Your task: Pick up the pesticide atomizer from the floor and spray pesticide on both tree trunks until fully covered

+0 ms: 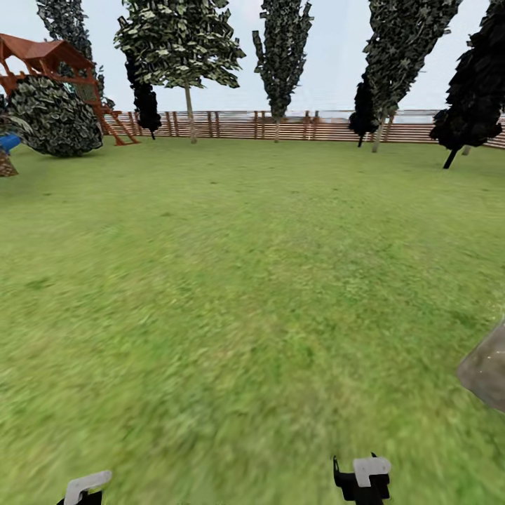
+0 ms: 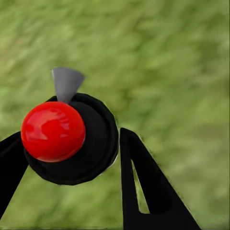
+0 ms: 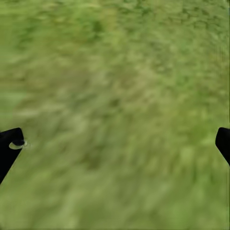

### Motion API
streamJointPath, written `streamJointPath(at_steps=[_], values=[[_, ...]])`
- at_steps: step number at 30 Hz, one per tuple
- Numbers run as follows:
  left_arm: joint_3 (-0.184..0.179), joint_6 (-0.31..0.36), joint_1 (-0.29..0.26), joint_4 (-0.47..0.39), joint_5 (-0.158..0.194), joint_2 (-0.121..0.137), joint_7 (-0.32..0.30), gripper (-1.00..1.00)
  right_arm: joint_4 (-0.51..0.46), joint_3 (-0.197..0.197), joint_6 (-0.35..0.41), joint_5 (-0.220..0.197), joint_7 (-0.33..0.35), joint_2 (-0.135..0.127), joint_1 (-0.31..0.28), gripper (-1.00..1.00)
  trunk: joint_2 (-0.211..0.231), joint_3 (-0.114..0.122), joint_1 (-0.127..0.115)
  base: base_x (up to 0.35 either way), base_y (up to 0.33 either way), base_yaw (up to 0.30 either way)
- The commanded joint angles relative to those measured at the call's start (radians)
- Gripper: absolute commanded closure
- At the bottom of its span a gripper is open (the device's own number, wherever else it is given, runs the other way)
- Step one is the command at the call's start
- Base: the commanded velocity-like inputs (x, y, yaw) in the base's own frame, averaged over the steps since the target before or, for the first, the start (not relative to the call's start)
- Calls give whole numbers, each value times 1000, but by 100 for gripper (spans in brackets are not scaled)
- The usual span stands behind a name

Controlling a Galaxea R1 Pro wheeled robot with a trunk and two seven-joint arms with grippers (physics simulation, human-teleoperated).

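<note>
Lawn (image 1: 252, 280) runs open up to slat fence (image 1: 294, 126). Trees (image 1: 280, 42) just before fence look thin-trunked and dark-leaved, likely not my targets. My right gripper (image 1: 361, 482) is spread wide, holding nothing. My left gripper (image 1: 84, 489) has black round object with red dome (image 2: 53, 130) between its fingers. May be atomizer end-on; cannot tell, nor whether clamped. Risks: loose hold lets it drop on grass while base rolls. Steering toward fence sprays wrong trunks.
</note>
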Motion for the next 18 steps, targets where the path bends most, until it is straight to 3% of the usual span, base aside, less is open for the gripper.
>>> streamJointPath(at_steps=[1, 18], values=[[0, 0, 0, 0, 0, 0, 1, 100, 0, 0, 0, 0, 0, 0, 0, -100, 0, 0, 0, 0, 0, 280], [0, 0, 0, 0, 0, 0, 1, 100, 0, 0, 0, 0, 0, 1, 0, -100, 0, 0, 0, 0, 0, 280]])
